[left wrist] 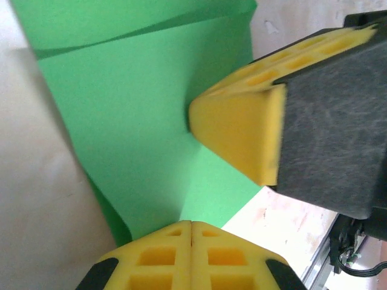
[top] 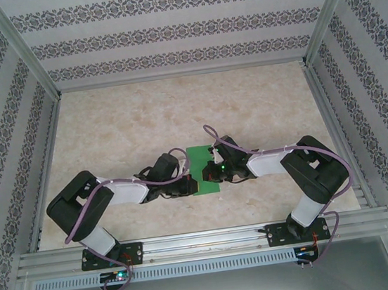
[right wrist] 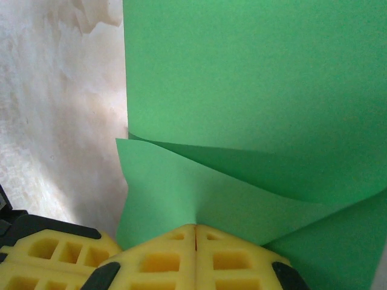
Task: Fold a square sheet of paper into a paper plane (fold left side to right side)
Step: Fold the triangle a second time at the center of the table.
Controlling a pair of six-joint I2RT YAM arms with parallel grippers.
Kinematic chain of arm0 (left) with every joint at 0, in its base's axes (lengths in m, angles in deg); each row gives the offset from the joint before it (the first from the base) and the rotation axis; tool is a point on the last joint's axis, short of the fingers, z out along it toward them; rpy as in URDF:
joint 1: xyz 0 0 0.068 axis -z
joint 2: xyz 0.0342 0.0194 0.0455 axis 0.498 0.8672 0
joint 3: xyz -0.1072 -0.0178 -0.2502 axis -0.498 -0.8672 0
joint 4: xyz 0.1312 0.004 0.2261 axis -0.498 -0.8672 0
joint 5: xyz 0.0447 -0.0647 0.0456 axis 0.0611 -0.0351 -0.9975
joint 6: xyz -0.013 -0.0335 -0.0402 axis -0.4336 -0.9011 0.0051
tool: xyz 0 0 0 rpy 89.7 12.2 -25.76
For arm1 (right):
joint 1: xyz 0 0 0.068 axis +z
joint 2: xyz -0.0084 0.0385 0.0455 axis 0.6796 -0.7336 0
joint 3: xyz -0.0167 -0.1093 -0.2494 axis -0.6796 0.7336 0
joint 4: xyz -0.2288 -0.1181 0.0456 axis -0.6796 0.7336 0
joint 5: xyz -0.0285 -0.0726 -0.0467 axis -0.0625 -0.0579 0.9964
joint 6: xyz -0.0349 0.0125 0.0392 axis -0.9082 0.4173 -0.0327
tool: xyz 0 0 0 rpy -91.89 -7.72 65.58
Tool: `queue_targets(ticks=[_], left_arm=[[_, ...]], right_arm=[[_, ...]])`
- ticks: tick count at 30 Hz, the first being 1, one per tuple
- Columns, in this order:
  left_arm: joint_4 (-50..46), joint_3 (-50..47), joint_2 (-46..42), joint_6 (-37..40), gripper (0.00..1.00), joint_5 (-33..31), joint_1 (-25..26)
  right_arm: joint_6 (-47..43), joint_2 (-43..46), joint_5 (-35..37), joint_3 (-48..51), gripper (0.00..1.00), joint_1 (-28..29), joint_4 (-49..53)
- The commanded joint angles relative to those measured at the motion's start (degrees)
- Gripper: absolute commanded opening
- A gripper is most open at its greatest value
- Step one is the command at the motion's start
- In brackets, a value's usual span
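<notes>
We see the square sheet of paper (top: 203,169) on the surface (top: 128,125), about midway between its left and right edges and somewhat closer to the near edge than to the far one. The paper is thin, matte and bright green, with straight, sharp edges. It does not lie flat: in the right wrist view one layer (right wrist: 199,193) rises in a soft curve over another, and in the left wrist view the sheet (left wrist: 139,121) bends upward like a shallow wave, with a shadowed fold near its top. The surface is pale beige with a marbled, stone-like pattern and a light shine. The left pincer (top: 186,183) meets the sheet from the left side and the right pincer (top: 217,175) from the right. The fingers are of yellow material with square hollow cells, backed by black, rough-looking parts. The jaws of the left pincer (left wrist: 191,225) are pressed together on the paper's lower edge, where a faint crease runs into the seam. The right pincer (right wrist: 195,228) is also closed tight on the sheet, and the paper puckers at its tip (left wrist: 242,133).
</notes>
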Motion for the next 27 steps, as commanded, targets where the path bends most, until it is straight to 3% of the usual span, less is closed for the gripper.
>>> queue_targets(ticks=[1,17,27], left_arm=[[3.54,-1.32,0.90,-1.04,0.01,-0.80,0.82],[2.82,-3.44,1.42,-1.15,0.00,-2.60,0.80],[2.43,-3.92,2.28,-1.07,0.00,-3.73,1.94]], right_arm=[[-1.48,-1.46,1.65,1.77,0.00,0.89,4.23],[-2.54,-0.87,0.09,0.61,0.00,0.94,4.58],[-2.72,7.05,-0.24,0.68,0.00,1.17,2.65]])
